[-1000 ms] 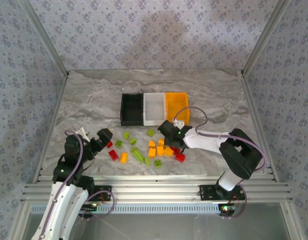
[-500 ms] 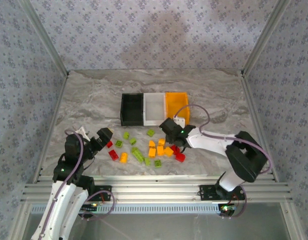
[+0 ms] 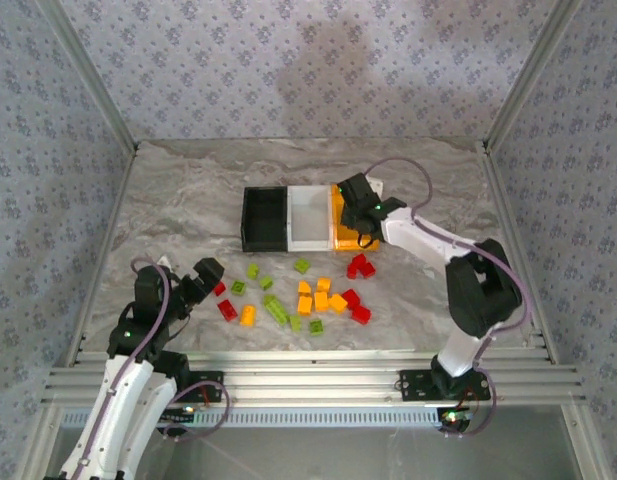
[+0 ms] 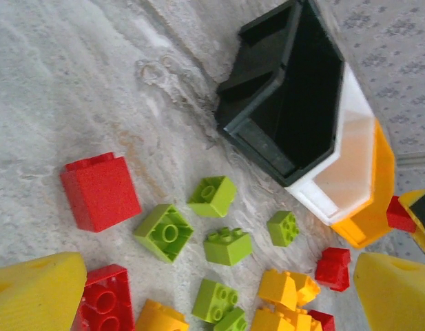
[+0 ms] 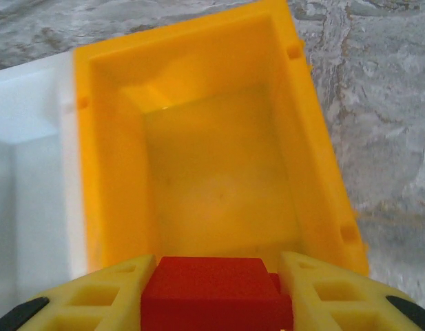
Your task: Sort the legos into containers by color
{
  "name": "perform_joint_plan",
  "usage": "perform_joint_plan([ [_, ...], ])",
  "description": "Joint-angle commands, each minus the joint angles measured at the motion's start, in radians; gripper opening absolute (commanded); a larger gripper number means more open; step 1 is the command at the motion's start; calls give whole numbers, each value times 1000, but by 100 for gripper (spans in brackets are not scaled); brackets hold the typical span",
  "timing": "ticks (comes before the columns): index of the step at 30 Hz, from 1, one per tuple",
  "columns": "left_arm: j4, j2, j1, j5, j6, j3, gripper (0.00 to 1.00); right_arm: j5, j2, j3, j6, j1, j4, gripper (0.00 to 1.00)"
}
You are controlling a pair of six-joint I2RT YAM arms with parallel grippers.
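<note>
While the right gripper (image 5: 217, 274) clamps a red brick (image 5: 215, 303) over the bare-floored orange-yellow bin (image 5: 109, 158), beside the white bin (image 3: 310, 218) and black bin (image 3: 264, 218), the left gripper (image 3: 206, 272) gapes near loose legos (image 4: 227, 246) on the tabletop (image 3: 188, 200).

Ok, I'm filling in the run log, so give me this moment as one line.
right tool: shut on red lego, above orange-yellow bin | left tool: open, raised near loose legos | stage: red lego not yet released
</note>
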Motion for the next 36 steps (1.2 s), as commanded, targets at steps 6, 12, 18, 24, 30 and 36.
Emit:
perform_joint_plan([
  [6,-70,92,-6,-54,12,37,97,-33,51,111,-75,-32,-10,69],
  [12,-113,149,-5,-109,57,88,91,-61,-133,-76,-44,0,98,70],
  [18,-30,227,-5,-141,70,49,86,-61,-244,-277,22,65,182,70],
  [24,143,400,-5,-134,81,23,84,-61,-289,-339,47,86,197,70],
  [30,279,547,-6,-143,81,15,80,-41,-340,-376,52,88,199,70],
  [36,340,716,-12,-135,101,40,71,-12,-372,-395,58,90,194,70],
])
